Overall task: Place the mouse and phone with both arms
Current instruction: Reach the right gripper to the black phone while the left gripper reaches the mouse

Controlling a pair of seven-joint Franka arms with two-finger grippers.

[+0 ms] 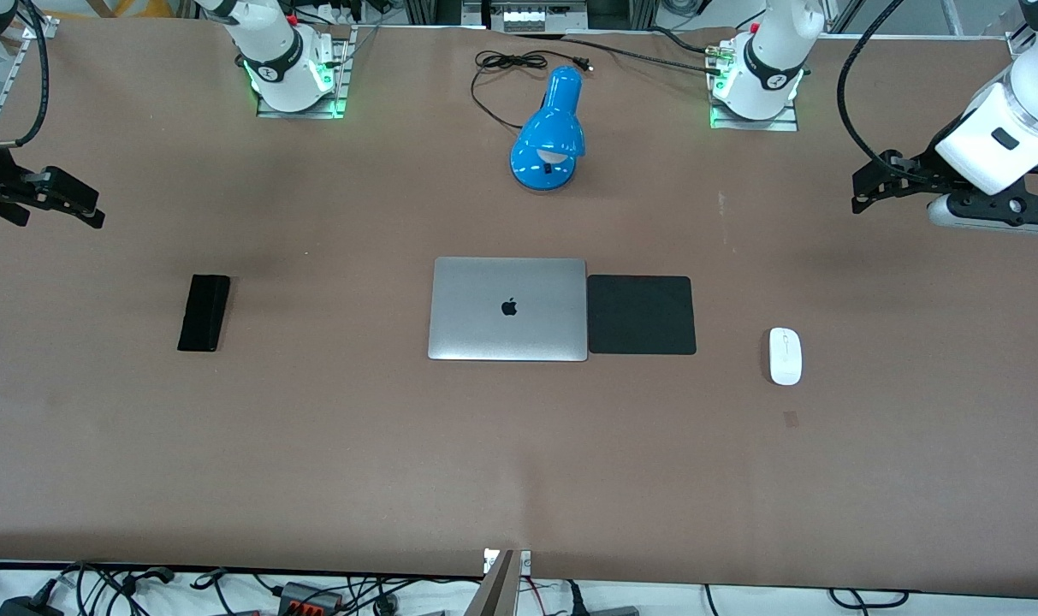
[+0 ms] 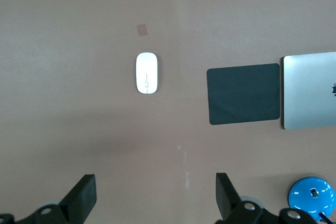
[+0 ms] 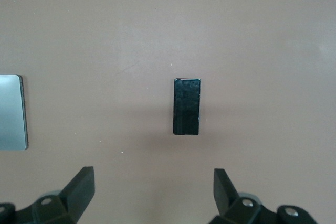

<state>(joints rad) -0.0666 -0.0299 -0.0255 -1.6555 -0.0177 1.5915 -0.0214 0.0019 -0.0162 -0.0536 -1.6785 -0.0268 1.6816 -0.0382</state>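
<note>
**Even overhead light, soft shadows**

Bright and evenly lit from above across the brown bench [image 1: 313,445]. Faint, diffuse shadows only: a soft dark patch beside the phone [image 1: 204,312], another band under it in the right wrist view. Mild sheen on the laptop [image 1: 508,309] lid and a gloss on the lamp [image 1: 551,137]. Green glow at both arm bases. Sharp focus on bench objects; left gripper [image 2: 155,198] fingers slightly soft at close range.
</note>
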